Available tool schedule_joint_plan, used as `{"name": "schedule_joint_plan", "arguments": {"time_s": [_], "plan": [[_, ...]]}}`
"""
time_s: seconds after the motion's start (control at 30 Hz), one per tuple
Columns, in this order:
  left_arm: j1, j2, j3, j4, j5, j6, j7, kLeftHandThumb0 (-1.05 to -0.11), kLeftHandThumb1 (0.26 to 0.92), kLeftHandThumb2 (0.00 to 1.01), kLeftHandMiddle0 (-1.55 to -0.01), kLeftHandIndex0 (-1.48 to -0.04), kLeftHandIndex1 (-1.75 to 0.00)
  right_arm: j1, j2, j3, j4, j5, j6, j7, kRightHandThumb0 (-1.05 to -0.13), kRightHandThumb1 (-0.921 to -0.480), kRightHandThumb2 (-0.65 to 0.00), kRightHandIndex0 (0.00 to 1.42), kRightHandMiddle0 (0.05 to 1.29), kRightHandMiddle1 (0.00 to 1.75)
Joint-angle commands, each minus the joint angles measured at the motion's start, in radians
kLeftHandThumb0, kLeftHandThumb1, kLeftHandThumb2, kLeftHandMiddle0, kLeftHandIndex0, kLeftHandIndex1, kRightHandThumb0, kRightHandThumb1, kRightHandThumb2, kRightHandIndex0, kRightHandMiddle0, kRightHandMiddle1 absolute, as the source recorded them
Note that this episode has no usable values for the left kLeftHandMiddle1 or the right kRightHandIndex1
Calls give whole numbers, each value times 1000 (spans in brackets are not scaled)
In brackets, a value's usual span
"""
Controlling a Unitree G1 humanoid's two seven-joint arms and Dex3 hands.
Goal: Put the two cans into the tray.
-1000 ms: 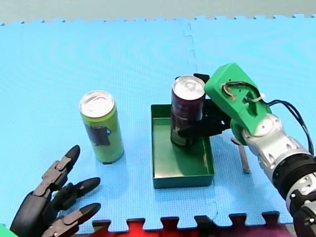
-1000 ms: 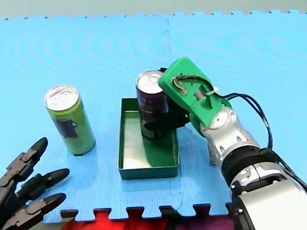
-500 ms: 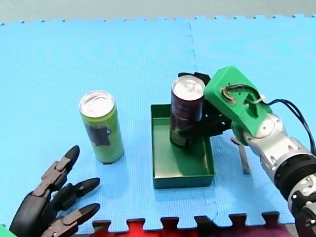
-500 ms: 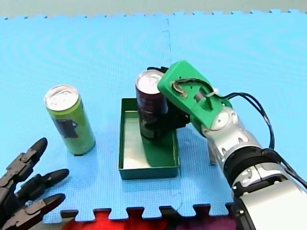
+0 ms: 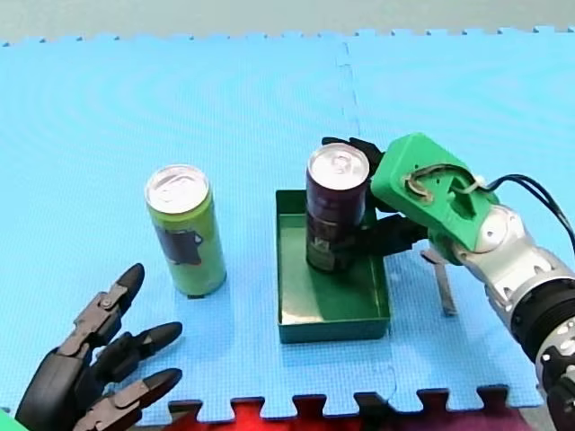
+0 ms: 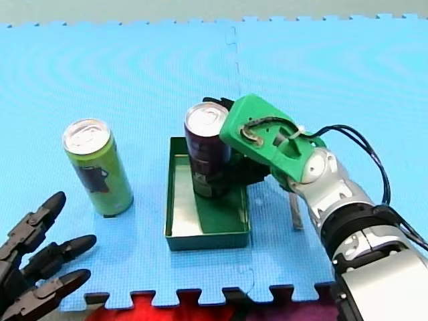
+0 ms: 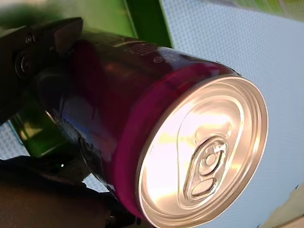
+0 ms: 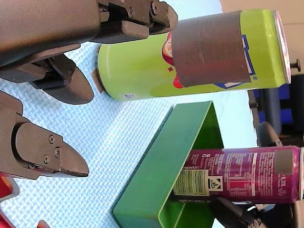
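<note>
- The surface point(image 5: 180, 99) is a blue foam mat of interlocking tiles with toothed edges.
- A seam point(image 5: 348, 81) between two blue tiles runs in from the far edge.
- A thin grey strip point(image 5: 442, 289) lies flat on the mat, right of the seam.
- Red and purple cloth shows below the near edge.
- Grey floor point(image 5: 269, 16) lies beyond the far edge.

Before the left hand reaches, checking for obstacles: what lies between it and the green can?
Just bare blue mat, shown in the first head view.
</note>
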Motion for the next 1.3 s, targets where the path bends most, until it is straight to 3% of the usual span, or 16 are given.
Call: {"name": "schedule_joint_plan", "arguments": {"time_s": [0.0,0.37,1.03,1.27], "plan": [[-5,5,6,8,-19,6,-15,-1048,921,69,-479,-176,-1,6,-13,1,6,-3,6,1,-1046,-713,-5,231,113,0],[-30,1,26,67,-68,-18,-79,-1048,921,63,-474,-180,-2,5,-42,-6,9,6,-17,21,-1048,-723,-7,214,91,0],[-55,-13,57,126,-107,-40,-142,-1048,921,52,-479,-197,-7,4,-66,-9,16,6,-24,29,-1048,-770,-16,253,73,0],[-61,-12,58,132,-101,-40,-138,-1048,921,55,-485,-204,-8,-1,-64,-22,19,20,-9,41,-1048,-793,-18,333,80,3]]}}
